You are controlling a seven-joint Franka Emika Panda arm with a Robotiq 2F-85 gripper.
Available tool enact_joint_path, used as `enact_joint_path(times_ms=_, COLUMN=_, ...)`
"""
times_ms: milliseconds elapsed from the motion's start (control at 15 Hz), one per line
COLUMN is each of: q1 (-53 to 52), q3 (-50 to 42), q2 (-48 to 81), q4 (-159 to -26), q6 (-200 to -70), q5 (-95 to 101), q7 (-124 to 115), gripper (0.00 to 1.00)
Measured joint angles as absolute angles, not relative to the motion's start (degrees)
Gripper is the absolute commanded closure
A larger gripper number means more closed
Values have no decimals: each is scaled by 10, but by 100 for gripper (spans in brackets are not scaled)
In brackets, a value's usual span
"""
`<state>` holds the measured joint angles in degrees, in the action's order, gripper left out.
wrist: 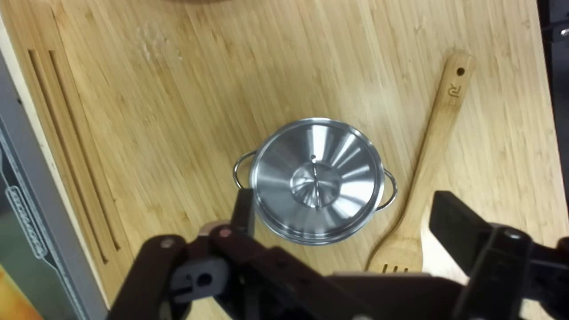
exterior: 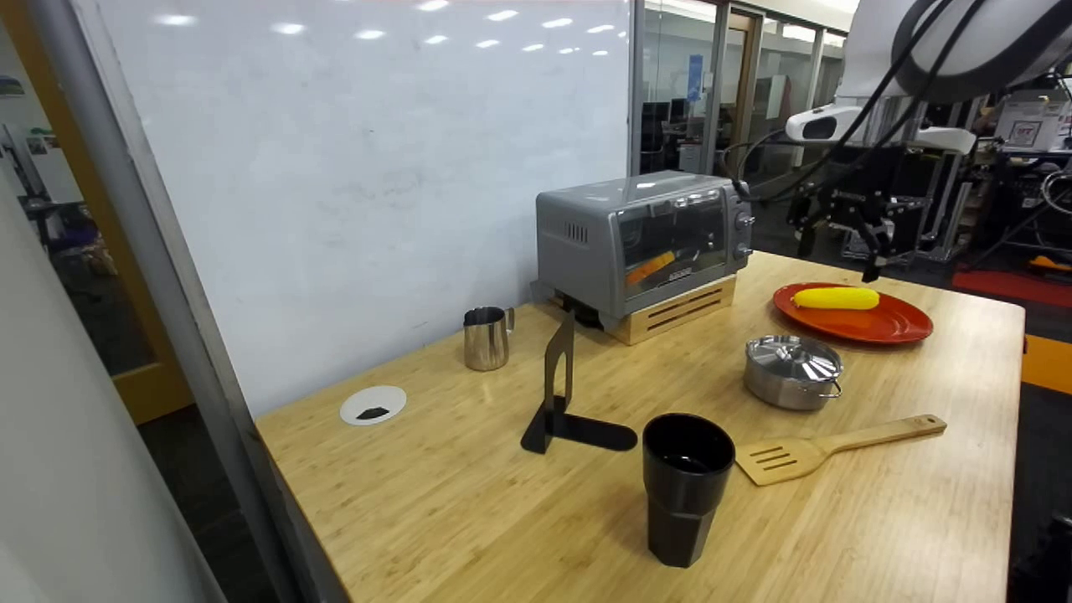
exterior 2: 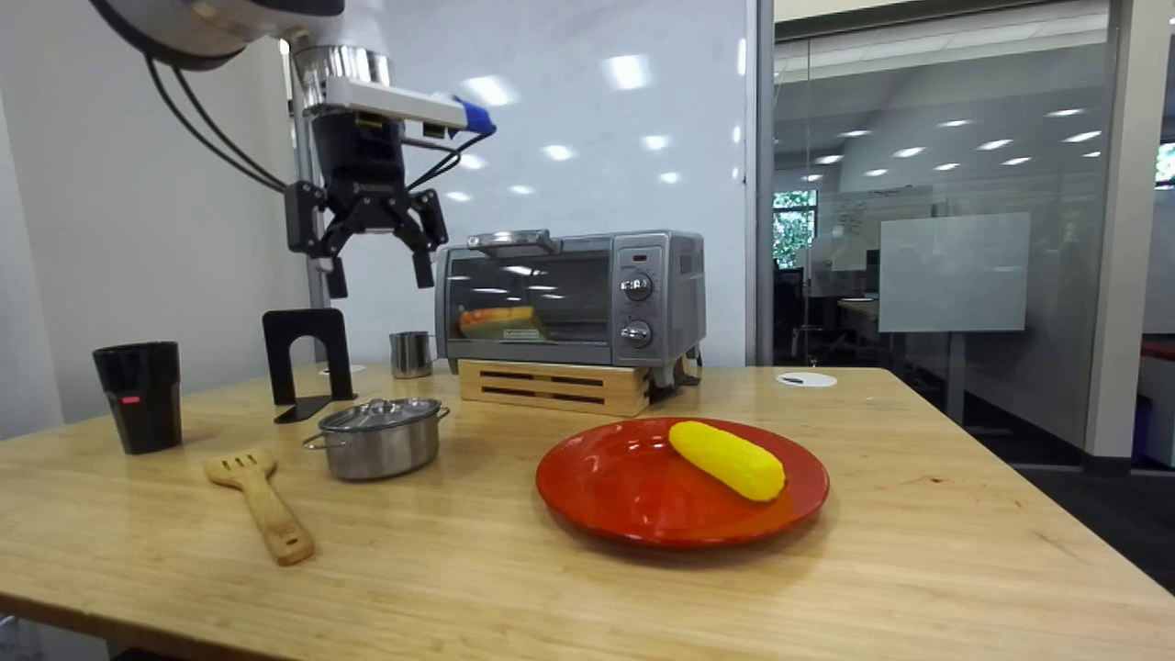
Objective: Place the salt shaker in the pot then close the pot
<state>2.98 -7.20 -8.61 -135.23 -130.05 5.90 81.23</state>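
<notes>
Lettering on spatula and toaster oven cannot be read.

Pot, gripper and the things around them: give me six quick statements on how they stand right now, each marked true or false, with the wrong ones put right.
1. The gripper hangs open in the air. True.
2. The pot stands uncovered. False: the lid sits on it.
3. The spatula lies on the table, beside the pot. True.
4. A salt shaker stands beside the pot. False: none shows there, and the lid hides the pot's inside.
5. A yellow cob-shaped object lies on the red plate. True.
6. The red plate rests on top of the toaster oven. False: it lies on the table.
</notes>
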Motion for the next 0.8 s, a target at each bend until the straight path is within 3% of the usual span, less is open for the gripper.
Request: enact_joint_path(times_ms=800, q1=72, q3=-132, q2=5, q4=-1210, q6=-1288, q5=-128, q7=638, gripper=0)
